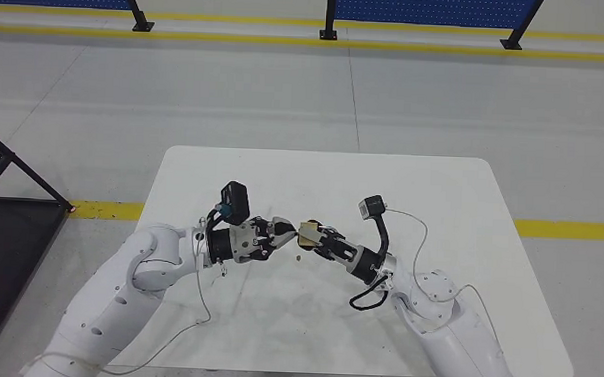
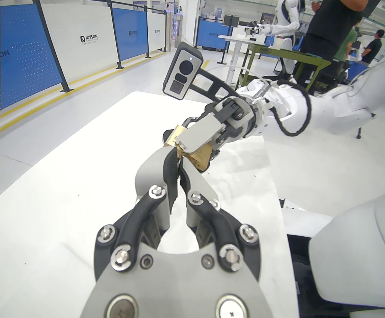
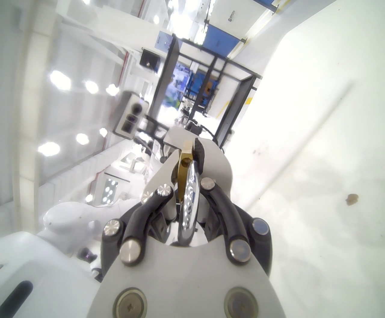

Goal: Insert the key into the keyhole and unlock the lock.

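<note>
Centre: the left gripper (image 1: 283,231) and right gripper (image 1: 317,236) met tip to tip, and the lock (image 1: 307,233) pinched in the right one filled the gap.
8 o'clock: the left arm (image 1: 139,283) barred the way.
4 o'clock: the right arm (image 1: 438,303) barred it, with its cable (image 1: 411,220) looping out at 3.
10 and 2 o'clock: the left wrist camera (image 1: 235,199) and right wrist camera (image 1: 370,206) stood up.
12 o'clock: bare worktop (image 1: 322,174) ran to the far edge.

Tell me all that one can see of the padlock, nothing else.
The padlock is brass-coloured, a flat block with a shiny metal shackle. It is held in the air above the white table, clamped between the fingers of the right gripper. The closed tips of the left gripper meet one end; the keyhole and any key are hidden there.
</note>
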Motion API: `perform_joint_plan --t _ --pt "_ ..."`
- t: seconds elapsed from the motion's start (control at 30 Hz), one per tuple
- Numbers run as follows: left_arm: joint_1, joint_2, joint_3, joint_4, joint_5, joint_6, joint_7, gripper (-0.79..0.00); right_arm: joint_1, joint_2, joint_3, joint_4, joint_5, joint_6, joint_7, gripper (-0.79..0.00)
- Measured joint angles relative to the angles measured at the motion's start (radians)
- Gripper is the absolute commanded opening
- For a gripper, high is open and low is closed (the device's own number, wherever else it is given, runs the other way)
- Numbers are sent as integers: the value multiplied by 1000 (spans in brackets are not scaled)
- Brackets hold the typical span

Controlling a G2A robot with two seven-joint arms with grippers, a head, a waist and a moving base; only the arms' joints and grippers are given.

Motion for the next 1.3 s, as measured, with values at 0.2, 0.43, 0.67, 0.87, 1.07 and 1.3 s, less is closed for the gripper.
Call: perform_joint_plan --t 0.2,0.43,0.67,0.87,1.07,1.3 --pt "-1 -1 -4 -7 44 -10 10 -785 0 0 0 0 0 0 0 -785" --pt "12 -3 -12 -15 107 -19 49 -785 0 0 0 0 0 0 0 -785" --pt "24 -4 -21 -26 172 -18 90 -785 0 0 0 0 0 0 0 -785" --pt "33 -6 -24 -32 220 -20 121 -785 0 0 0 0 0 0 0 -785" --pt "43 -7 -30 -42 264 -15 149 -785 0 0 0 0 0 0 0 -785" --pt "57 -7 -37 -63 333 -1 182 -785 0 0 0 0 0 0 0 -785"
